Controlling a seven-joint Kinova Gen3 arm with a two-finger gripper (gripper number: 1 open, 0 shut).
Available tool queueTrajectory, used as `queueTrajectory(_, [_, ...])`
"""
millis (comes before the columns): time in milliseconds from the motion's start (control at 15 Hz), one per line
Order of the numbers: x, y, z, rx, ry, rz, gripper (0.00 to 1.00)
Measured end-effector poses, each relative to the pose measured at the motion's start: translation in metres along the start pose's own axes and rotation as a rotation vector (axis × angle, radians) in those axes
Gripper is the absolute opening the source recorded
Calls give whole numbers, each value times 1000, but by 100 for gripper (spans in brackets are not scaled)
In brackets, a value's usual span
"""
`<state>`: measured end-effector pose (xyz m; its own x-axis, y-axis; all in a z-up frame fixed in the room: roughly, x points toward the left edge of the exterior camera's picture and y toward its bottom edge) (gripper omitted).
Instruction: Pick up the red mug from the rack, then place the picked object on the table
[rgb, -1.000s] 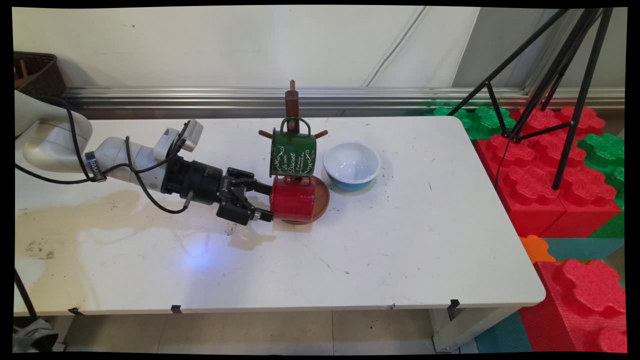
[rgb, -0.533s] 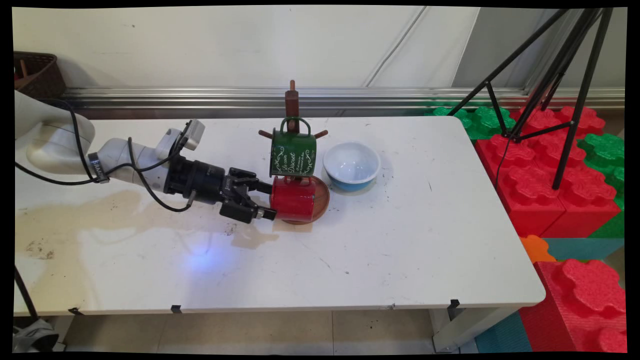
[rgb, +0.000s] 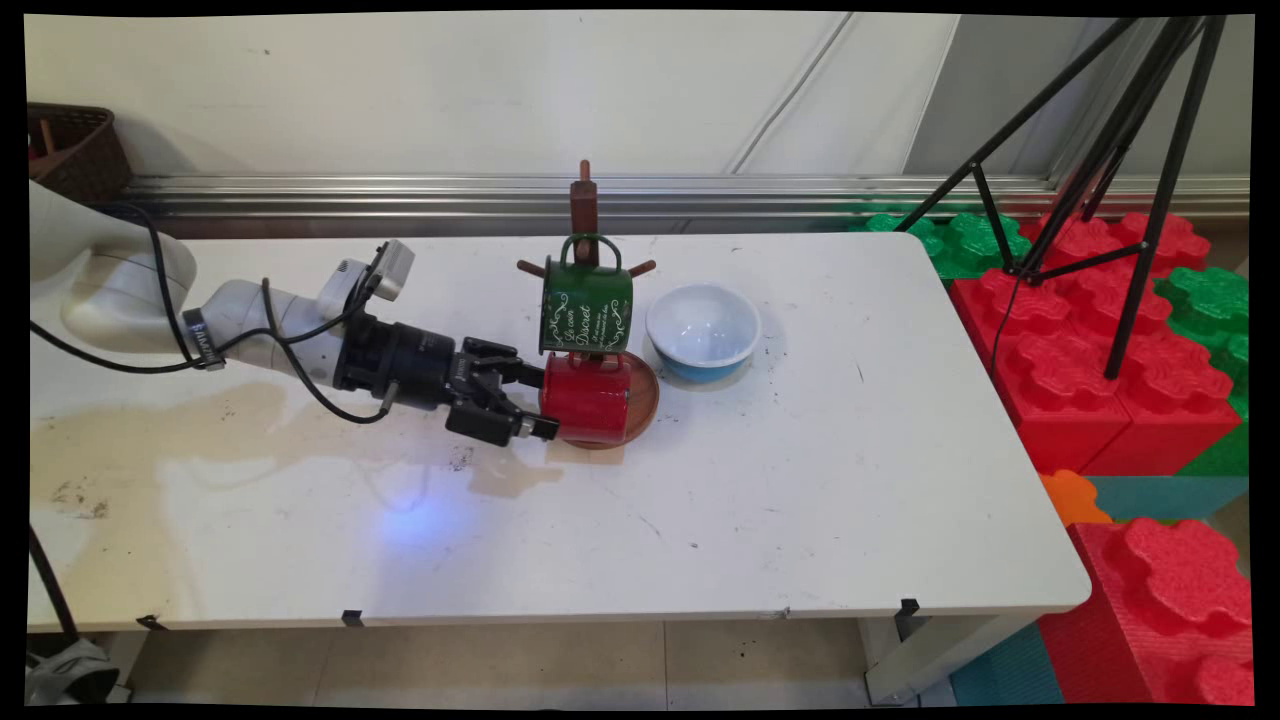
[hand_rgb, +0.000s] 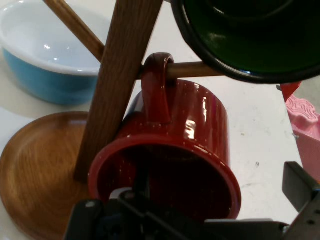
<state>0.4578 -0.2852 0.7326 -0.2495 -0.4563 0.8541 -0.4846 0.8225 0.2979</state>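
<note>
The pincer is reaching with fingers apart around one red mug's rim. One green mug is hanging just above it, one blue bowl beyond.

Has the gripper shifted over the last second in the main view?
Yes. The gripper has crept to the picture's right, closer to the wooden mug stand, with one of its fingers now reaching the rim of the red mug.
</note>
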Motion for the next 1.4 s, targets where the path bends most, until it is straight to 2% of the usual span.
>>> queueTrajectory(733, [-2, -2, 4, -1, -7, 31, 100])
queueTrajectory(800, [-2, -2, 4, -1, -7, 33, 0])
queueTrajectory(1400, [-3, -4, 2, -4, -11, 39, 0])
